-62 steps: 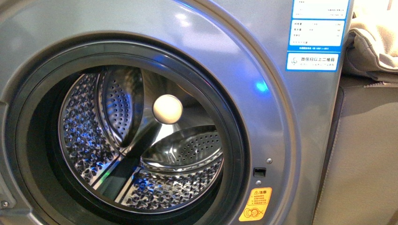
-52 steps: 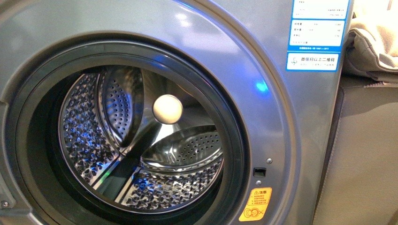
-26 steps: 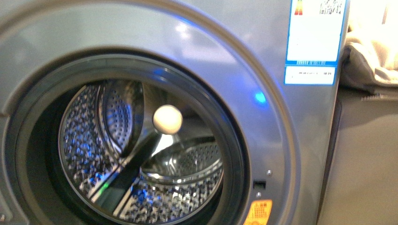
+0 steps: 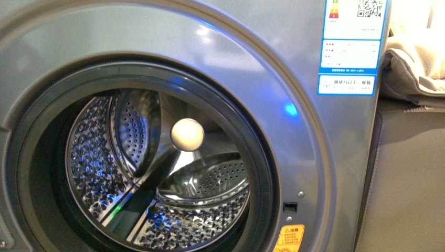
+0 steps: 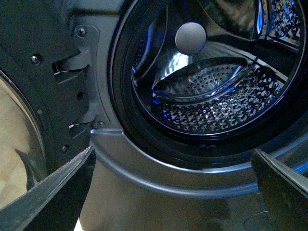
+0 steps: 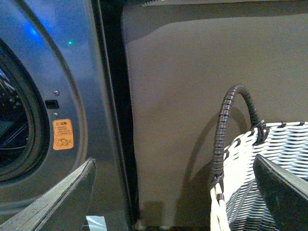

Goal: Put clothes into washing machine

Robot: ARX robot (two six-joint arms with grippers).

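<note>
Front view: washing machine (image 4: pixel 294 63) drum (image 4: pixel 105 157) empty. Left end effector (image 5: pixel 173 150) and right end effector (image 6: pixel 173 161) gape, holding nothing; clothes perhaps in basket (image 6: pixel 279 144).

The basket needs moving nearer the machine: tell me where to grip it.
Take the basket by its dark wrapped handle, at the top of the arch, from above. It stands upright clear of the rim and looks slim enough for the open right hand; the woven wall looks broad.

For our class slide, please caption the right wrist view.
Open right gripper between the washing machine front and a white woven basket.
</note>
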